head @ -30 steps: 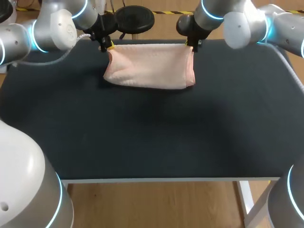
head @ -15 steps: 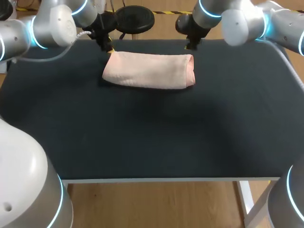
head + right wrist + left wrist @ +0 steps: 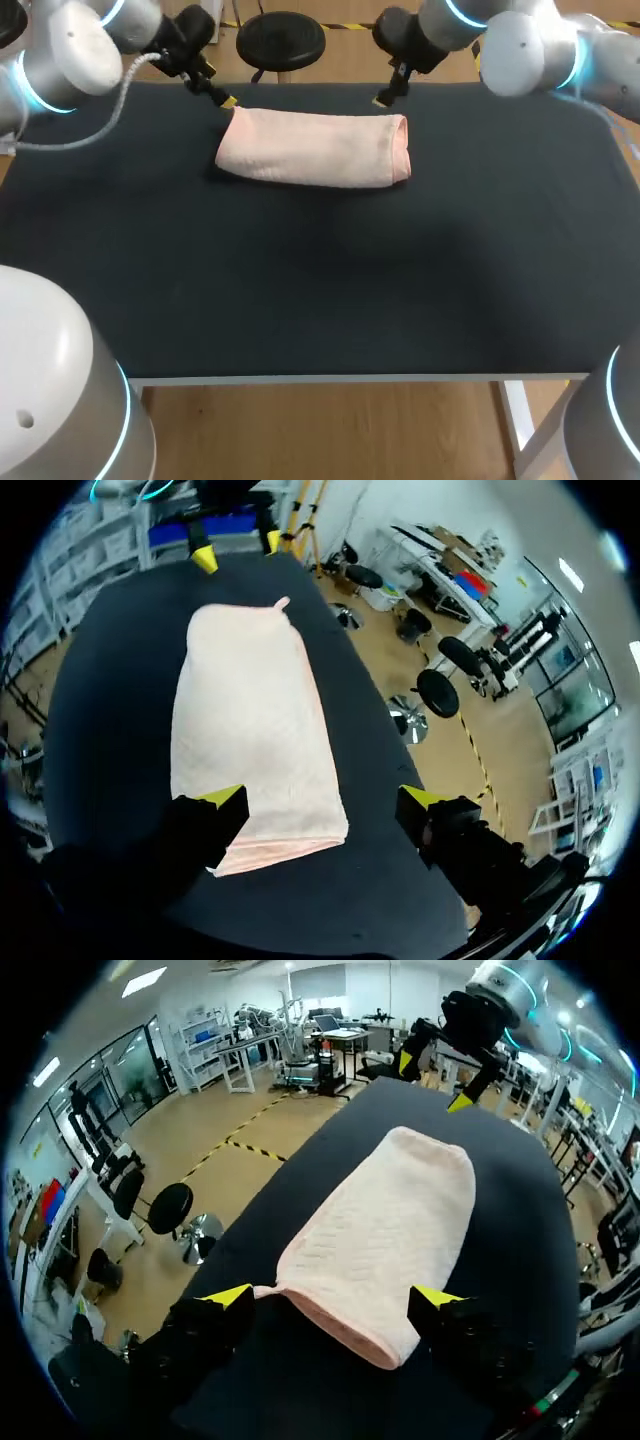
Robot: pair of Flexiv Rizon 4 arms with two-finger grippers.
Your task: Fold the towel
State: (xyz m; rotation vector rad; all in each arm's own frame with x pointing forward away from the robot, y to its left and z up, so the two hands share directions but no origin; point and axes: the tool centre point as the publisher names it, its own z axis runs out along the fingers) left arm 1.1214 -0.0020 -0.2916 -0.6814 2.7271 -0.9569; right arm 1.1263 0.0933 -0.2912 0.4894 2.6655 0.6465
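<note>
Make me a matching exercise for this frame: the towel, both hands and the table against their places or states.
1. pale pink folded cloth towel
2. left hand, yellow-tipped fingers
3. right hand, yellow-tipped fingers
4. black table top

A. open, just off the towel's right end
B. lies folded, held by neither hand
C. open, just off the towel's left end
D. bears the towel

Pairs: 1-B, 2-C, 3-A, 4-D.
</note>
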